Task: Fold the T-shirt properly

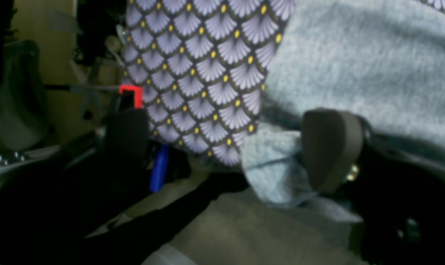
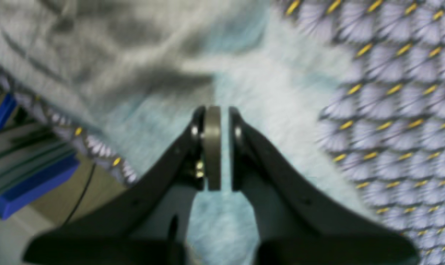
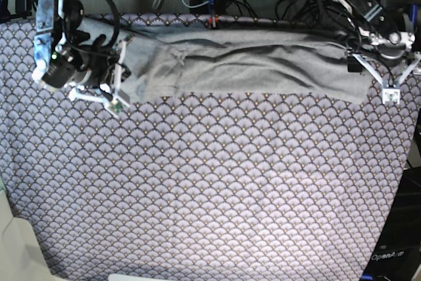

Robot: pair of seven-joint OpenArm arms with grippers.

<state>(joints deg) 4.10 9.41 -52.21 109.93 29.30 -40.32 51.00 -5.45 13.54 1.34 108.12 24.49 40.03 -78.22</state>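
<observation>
My right pincer [image 2: 219,147] pinches the limp T-shirt [image 3: 243,64]; my left pincer [image 1: 230,147] gapes wide, gripping nothing.

We note a table draped in a purple fan-patterned tablecloth [image 3: 210,189] with small yellow dots. Directly on it lies the grey T-shirt [image 3: 250,67], folded into a long band across the far edge, rumpled, one end spilling just over the table's side.
</observation>
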